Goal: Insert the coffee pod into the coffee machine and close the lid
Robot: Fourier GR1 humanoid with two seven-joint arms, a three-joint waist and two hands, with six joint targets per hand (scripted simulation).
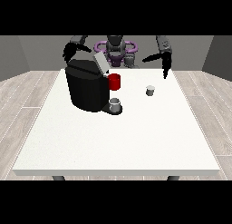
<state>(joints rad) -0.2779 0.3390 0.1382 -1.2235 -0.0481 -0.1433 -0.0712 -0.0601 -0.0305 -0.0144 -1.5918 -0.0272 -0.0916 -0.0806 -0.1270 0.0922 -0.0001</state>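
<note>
Hand at the view's left [71, 50]: fingers spread, hovering behind coffee machine [86, 89]. Lid [100, 61] raised, tilted. Red part [114, 81] at machine front, cup [115, 104] beneath. Coffee pod [150, 90] upright on table [118, 141]. Hand at the view's right [164, 60]: fingers extended, holding nothing, behind pod.

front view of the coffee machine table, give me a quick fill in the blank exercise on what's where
1. The lid of the black coffee machine stands ____.
2. The small grey coffee pod rests on the white table, toward the view's ____ of the machine.
3. The colour of the cup beside the machine's top is ____.
4. The hand at the view's right holds ____.

Missing words: open; right; red; nothing
</note>
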